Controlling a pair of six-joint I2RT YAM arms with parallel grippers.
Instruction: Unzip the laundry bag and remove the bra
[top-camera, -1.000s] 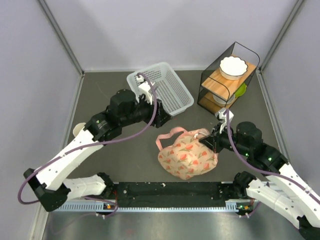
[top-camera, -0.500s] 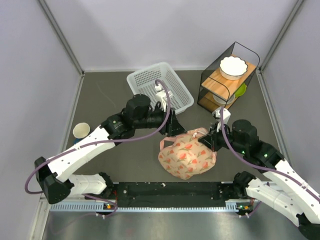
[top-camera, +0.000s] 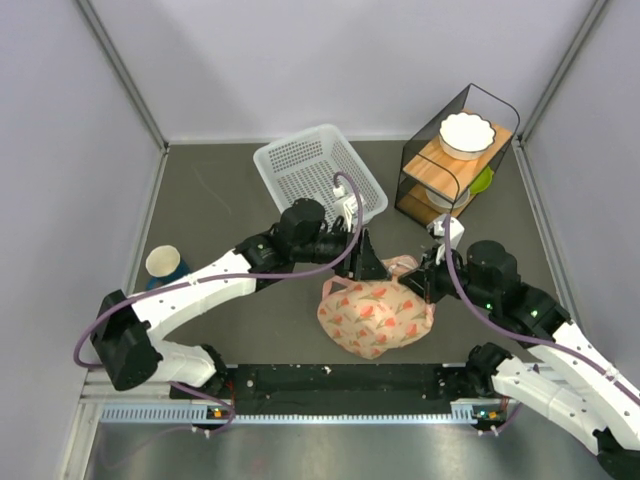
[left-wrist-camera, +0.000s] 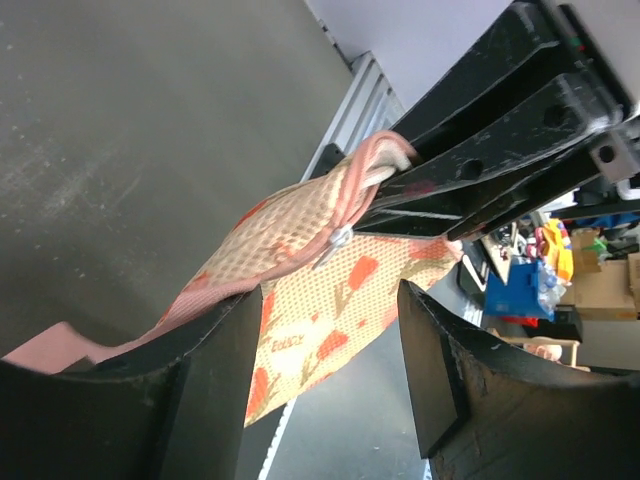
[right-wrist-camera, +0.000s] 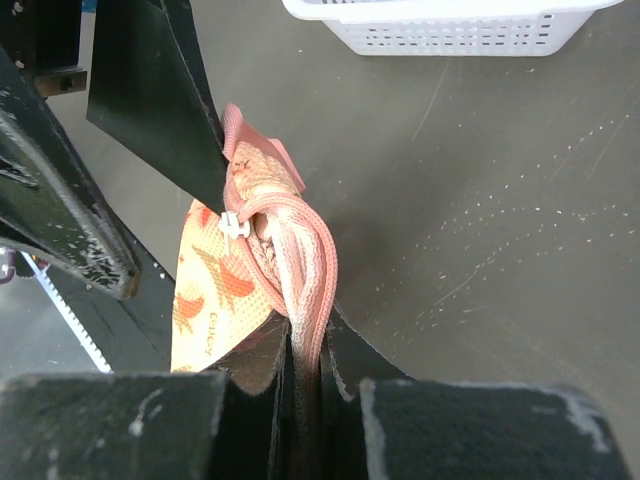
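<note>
The laundry bag (top-camera: 375, 315), beige-pink with red-orange prints, hangs over the dark table and is zipped. My right gripper (top-camera: 422, 281) is shut on the pink trim (right-wrist-camera: 308, 270) at the bag's right end and lifts that edge. My left gripper (top-camera: 374, 266) is open at the bag's upper edge, jaws wide apart. In the left wrist view (left-wrist-camera: 330, 330) the bag (left-wrist-camera: 300, 300) lies between its fingers. The small white zipper pull (left-wrist-camera: 338, 240) shows just beyond the left fingertips, also in the right wrist view (right-wrist-camera: 230, 225). The bra is hidden.
A white perforated basket (top-camera: 320, 180) stands behind the bag. A wire rack (top-camera: 440, 165) with a white bowl (top-camera: 467, 133) is at the back right. A paper cup (top-camera: 163, 262) stands at the left.
My left arm has swung right from the basket to the bag's upper edge, gripper open. My right gripper has kept its hold on the trim.
</note>
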